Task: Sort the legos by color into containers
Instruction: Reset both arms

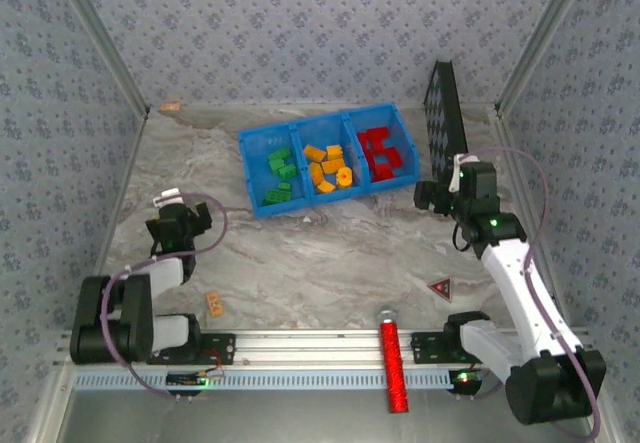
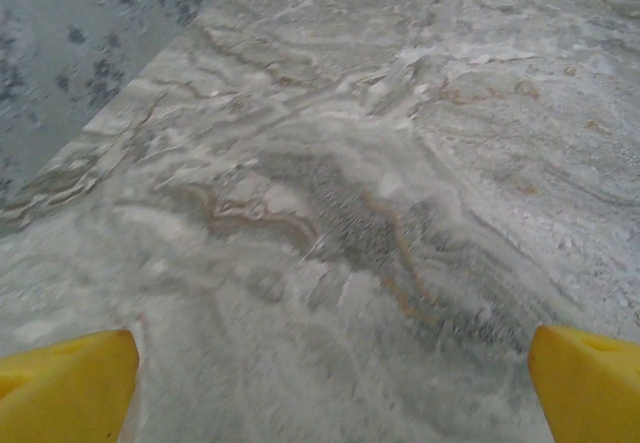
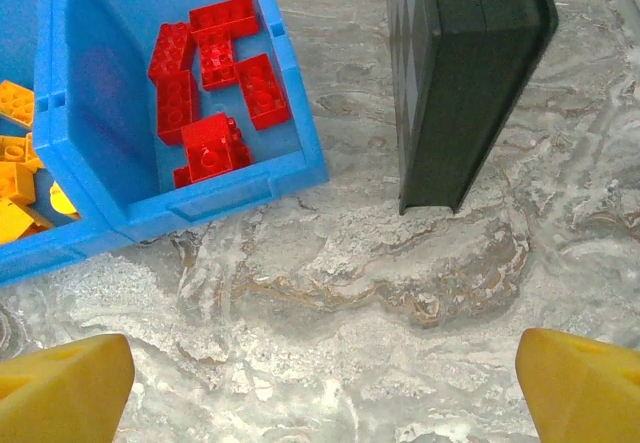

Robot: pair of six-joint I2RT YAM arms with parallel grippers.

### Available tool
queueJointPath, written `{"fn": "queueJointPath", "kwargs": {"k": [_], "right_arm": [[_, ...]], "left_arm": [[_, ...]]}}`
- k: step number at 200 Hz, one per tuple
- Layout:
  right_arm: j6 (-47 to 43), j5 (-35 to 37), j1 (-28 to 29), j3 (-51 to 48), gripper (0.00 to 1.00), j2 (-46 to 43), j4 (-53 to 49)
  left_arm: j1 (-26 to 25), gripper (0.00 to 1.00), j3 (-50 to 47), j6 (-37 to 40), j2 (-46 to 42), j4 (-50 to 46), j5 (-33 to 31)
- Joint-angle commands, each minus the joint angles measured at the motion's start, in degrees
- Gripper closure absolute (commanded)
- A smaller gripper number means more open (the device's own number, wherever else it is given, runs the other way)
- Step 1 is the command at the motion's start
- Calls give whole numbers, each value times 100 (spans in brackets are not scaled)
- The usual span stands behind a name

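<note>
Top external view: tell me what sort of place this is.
Probably a lab robot cell: two white-and-black robot arms bolted to a metal rail, a marble-patterned tabletop, and wallpapered enclosure walls.

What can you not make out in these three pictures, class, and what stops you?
Right wrist view: the black board is cut by the top edge; its full length is hidden.
Right wrist view: the orange bricks run off the left edge; uncountable there.
Top view: the red triangular item on the table is too small to identify.

Left gripper spread wide — yellow fingertips at the corners, marble table beneath.
</note>
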Motion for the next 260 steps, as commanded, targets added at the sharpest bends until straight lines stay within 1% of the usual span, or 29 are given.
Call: {"fn": "queueJointPath", "kwargs": {"k": [1,18,20,24,27,29,31,33,39,43,53,62,72,91,119,136,158,170,179,206,211,220,229,236,260], "right_arm": [[6,-138,-39,-278,0,-308,586],[-102,84,-58,-687,0,-438,985],[-125,114,-61,-749,0,-454,1057],[-167,161,-76,-891,0,-480,1240],[-232,202,-81,-1016,0,-500,1404],[-254,220,-83,-1104,0,-505,1534],[-288,236,-103,-1196,0,-511,1669],[-334,235,-114,-1280,0,-514,1800],[-450,261,-157,-1584,0,-515,2233],[-476,278,-197,-1783,0,-503,2548],[-505,295,-299,-2286,0,-418,3450],[-540,263,-407,-2691,0,-279,4316],[-565,275,-525,-2973,0,-60,5043],[-726,214,-736,-3052,0,479,5608],[-983,-186,-950,-3049,0,1359,6355],[-1019,-344,-993,-3016,0,1839,6752],[-1178,-573,-1013,-2759,0,2244,6916],[-1150,-608,-1053,-2517,0,2488,6682],[-1183,-735,-1073,-2451,0,2674,6731],[-1264,-818,-1005,-2668,0,3364,7717],[-1272,-784,-995,-2656,0,3365,7679],[-1294,-732,-982,-2501,0,3281,7261],[-1285,-731,-982,-2496,0,3338,7354],[-1262,-694,-984,-2450,0,3317,7187],[-1202,-477,-966,-2439,0,3336,7219]], "left_arm": [[91,0,-11,177,563,1762,423],[87,0,209,488,1475,2501,1014],[89,0,300,516,1501,2388,1117],[90,0,563,556,1391,1827,1370],[97,0,807,650,1269,983,1535],[92,0,904,713,1221,628,1630],[79,0,957,764,1226,526,1722],[69,0,931,796,1258,650,1769],[83,0,741,747,1349,1166,1795],[109,0,694,711,1365,1305,1806],[132,0,775,713,1282,998,1787],[125,0,738,711,1329,1155,1784],[125,0,757,712,1293,1029,1785],[116,0,744,717,1304,1078,1785],[60,0,780,763,1304,1030,1742],[39,0,779,776,1304,1035,1719],[41,0,779,773,1305,1037,1723],[42,0,779,774,1304,1035,1723],[42,0,779,772,1305,1036,1723],[38,0,780,772,1306,1035,1723],[41,0,779,772,1304,1036,1718],[43,0,779,774,1304,1035,1723],[41,0,779,776,1304,1037,1723],[38,0,779,772,1309,1029,1723],[45,0,779,773,1304,1032,1723]]}}
